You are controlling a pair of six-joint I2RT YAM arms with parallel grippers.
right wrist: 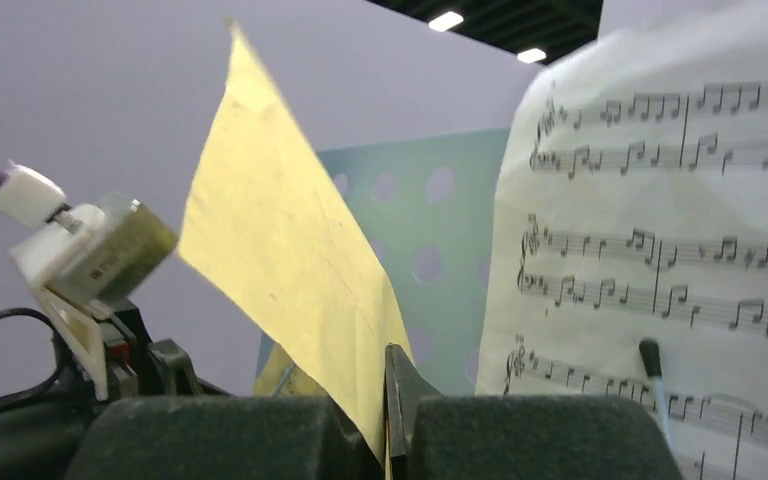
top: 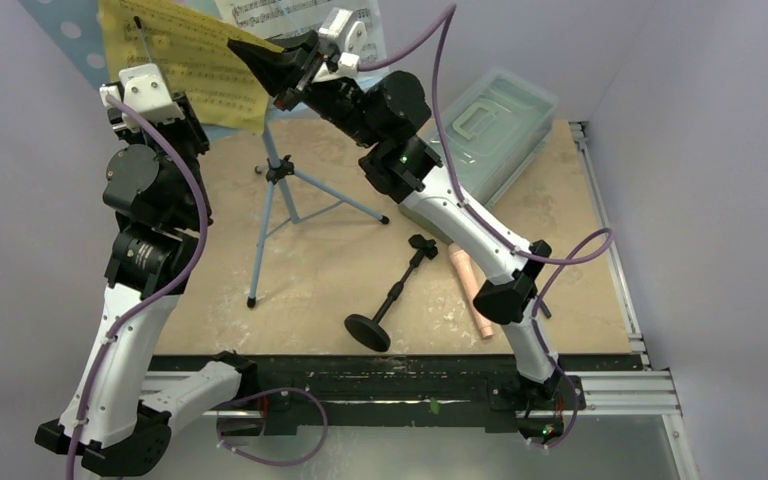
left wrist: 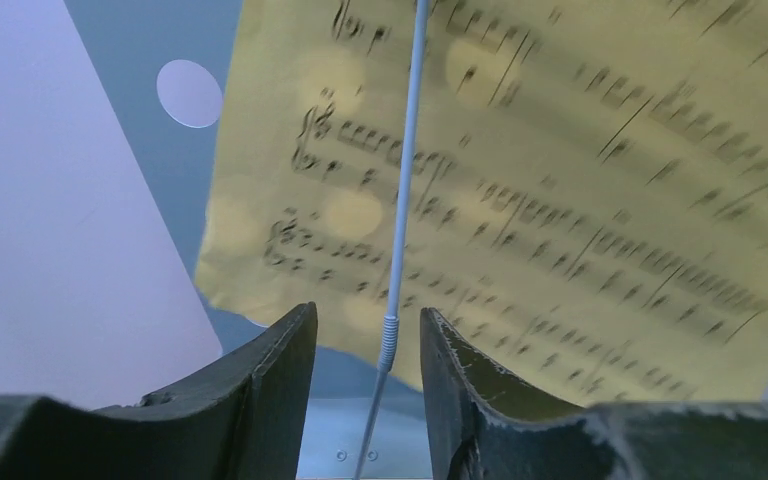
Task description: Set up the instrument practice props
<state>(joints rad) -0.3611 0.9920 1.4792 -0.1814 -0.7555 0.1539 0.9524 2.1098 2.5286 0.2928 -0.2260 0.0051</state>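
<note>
The light blue perforated music stand (top: 272,190) stands on its tripod at the back left. A white music sheet (right wrist: 660,250) rests on its plate (right wrist: 430,230). My right gripper (right wrist: 385,400) is shut on the edge of the yellow music sheet (top: 180,60), holding it up in front of the plate. My left gripper (left wrist: 368,335) is open below that sheet, and the stand's thin page-holder wire (left wrist: 400,200) runs between its jaws without touching them. The black round-based mic stand (top: 390,300) lies on its side. The pink microphone (top: 470,290) lies beside it, partly behind my right arm.
A clear lidded plastic box (top: 490,125) sits at the back right. Pale walls close in the left, back and right sides. The tripod's legs (top: 340,205) spread over the middle of the tan table (top: 310,270). A metal rail (top: 620,390) runs along the near edge.
</note>
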